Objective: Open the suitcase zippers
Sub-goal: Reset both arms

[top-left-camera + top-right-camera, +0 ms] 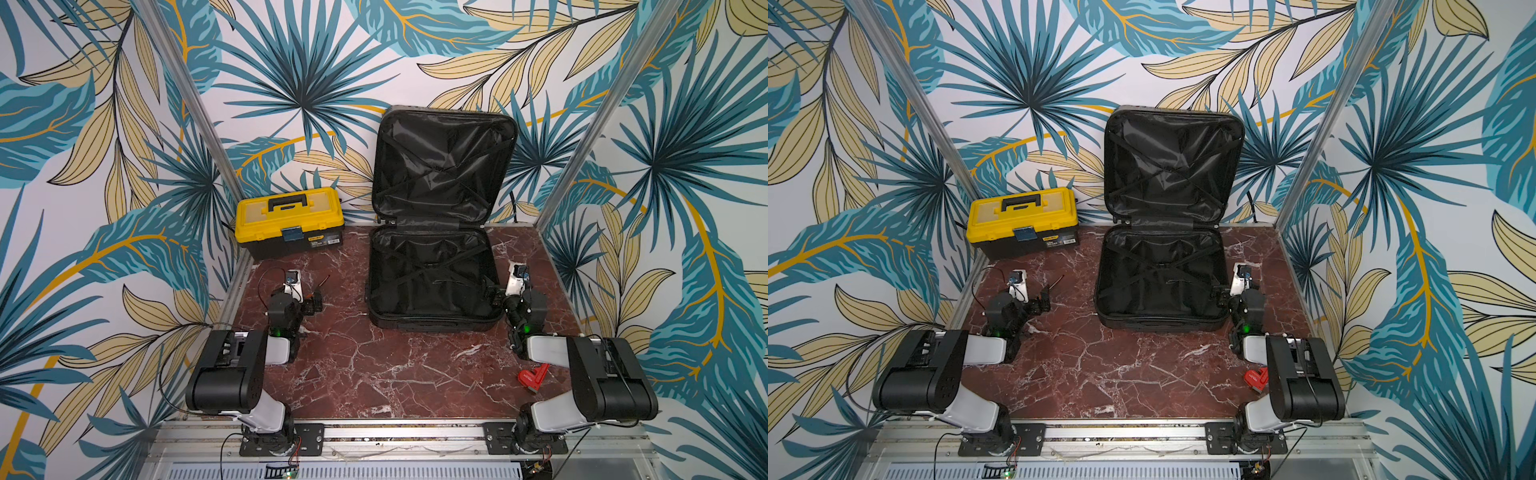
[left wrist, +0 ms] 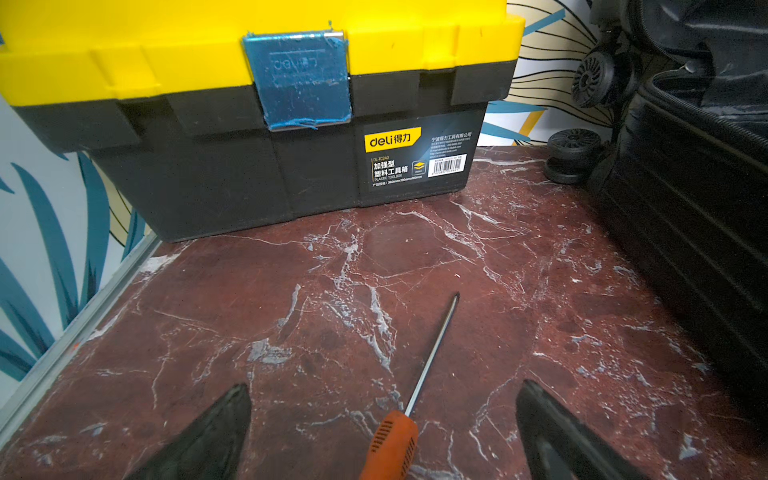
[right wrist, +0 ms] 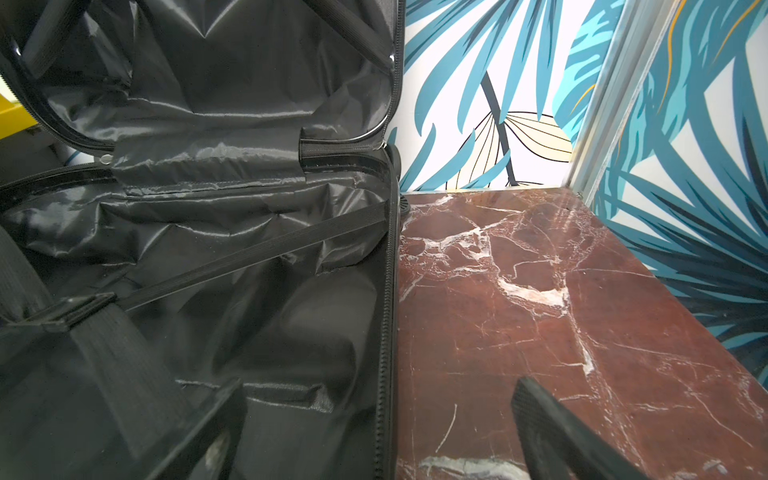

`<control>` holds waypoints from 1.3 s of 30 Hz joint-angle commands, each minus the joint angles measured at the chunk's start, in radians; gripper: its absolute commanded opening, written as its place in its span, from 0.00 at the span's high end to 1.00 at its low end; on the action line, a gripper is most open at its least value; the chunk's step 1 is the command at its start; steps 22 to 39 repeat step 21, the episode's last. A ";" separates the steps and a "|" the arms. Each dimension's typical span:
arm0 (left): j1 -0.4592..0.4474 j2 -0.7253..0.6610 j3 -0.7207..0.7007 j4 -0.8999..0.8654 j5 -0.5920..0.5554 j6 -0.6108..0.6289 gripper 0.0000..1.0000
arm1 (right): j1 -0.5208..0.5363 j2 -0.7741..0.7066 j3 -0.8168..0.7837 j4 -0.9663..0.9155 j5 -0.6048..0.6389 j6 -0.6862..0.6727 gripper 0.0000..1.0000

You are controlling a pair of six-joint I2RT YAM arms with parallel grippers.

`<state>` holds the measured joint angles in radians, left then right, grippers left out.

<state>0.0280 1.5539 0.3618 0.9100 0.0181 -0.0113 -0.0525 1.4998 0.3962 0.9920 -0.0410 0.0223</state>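
One black suitcase [image 1: 436, 232] fills the centre and upper centre of both top views, wide open: its lid stands upright against the leaf-patterned back wall, its base lies flat on the red marble table [image 1: 374, 365], and crossed straps span the black lining of each half. The zippers [image 3: 390, 316] show in the right wrist view as a toothed track along the base's open rim. One yellow-and-black toolbox [image 1: 289, 222], lid shut, sits left of centre, just beside the case. Two arms reach in from the lower corners. The left gripper [image 2: 384, 432], lower left of centre, has its jaws spread wide, holding nothing, with one orange-handled screwdriver [image 2: 415, 399] lying on the table between them. The right gripper [image 1: 498, 296], jaws equally spread and empty, straddles the case's right rim. One small red tool [image 1: 533, 377] lies at lower right
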 commanded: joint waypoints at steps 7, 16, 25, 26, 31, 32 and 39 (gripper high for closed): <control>0.011 0.003 0.019 0.026 -0.005 -0.001 0.01 | 0.006 0.010 -0.016 -0.074 0.020 0.000 0.00; 0.010 0.004 0.020 0.026 -0.008 -0.006 0.01 | 0.005 0.010 -0.015 -0.075 0.020 0.000 0.00; 0.011 0.003 0.019 0.026 -0.007 -0.005 0.01 | 0.005 0.010 -0.016 -0.075 0.019 0.001 0.01; 0.011 0.003 0.019 0.026 -0.007 -0.005 0.01 | 0.005 0.010 -0.016 -0.075 0.019 0.001 0.01; 0.011 0.003 0.019 0.026 -0.007 -0.005 0.01 | 0.005 0.010 -0.016 -0.075 0.019 0.001 0.01; 0.011 0.003 0.019 0.026 -0.007 -0.005 0.01 | 0.005 0.010 -0.016 -0.075 0.019 0.001 0.01; 0.011 0.003 0.019 0.026 -0.007 -0.005 0.01 | 0.005 0.010 -0.016 -0.075 0.019 0.001 0.01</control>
